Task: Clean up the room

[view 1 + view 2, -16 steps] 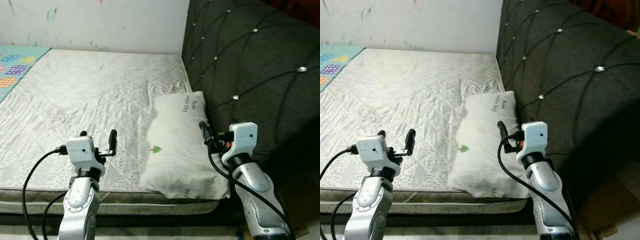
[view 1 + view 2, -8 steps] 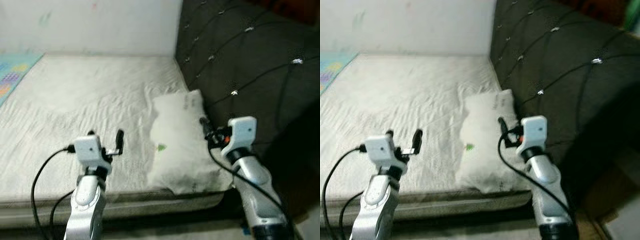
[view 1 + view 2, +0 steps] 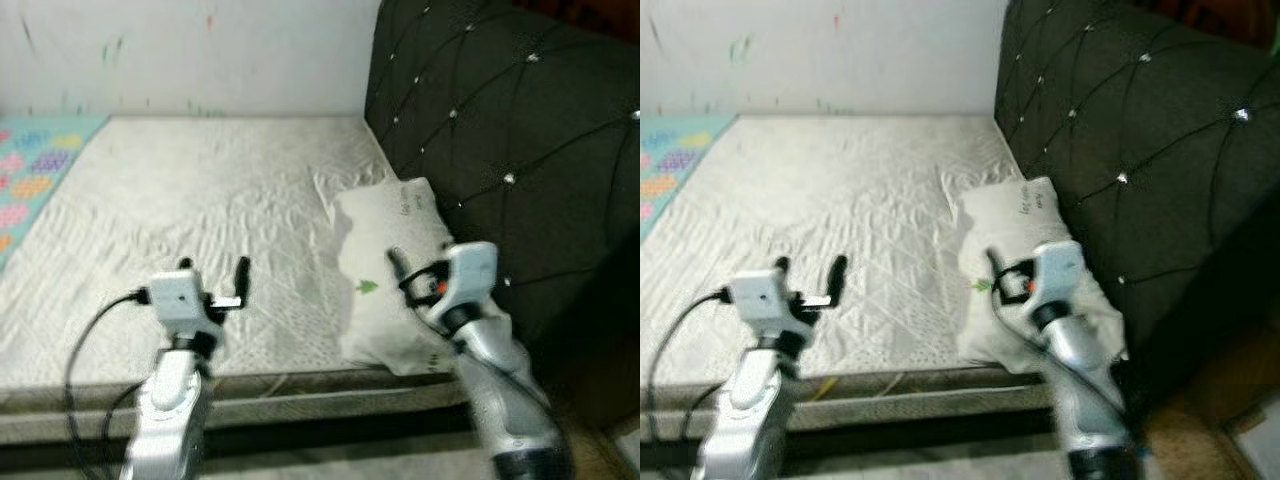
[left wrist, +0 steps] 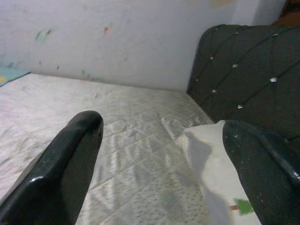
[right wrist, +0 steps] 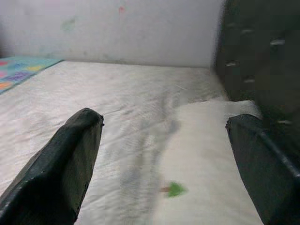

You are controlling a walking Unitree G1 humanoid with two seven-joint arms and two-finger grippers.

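Shifted inward over the white pillow [image 3: 385, 270] since a second ago, the right gripper [image 3: 405, 275] is held spread; the left gripper [image 3: 215, 280] is spread above the mattress [image 3: 180, 210].

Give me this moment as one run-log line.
scene: pillow on mattress by headboard | left gripper: open, empty, over mattress | right gripper: open, over pillow | contact: none

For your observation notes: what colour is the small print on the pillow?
Green, a small tree-like motif on the white pillow; clearest in the left wrist view.

White pillow [image 3: 385, 265] with green tree print, quilted white mattress [image 3: 190, 230], dark tufted headboard [image 3: 500, 130].
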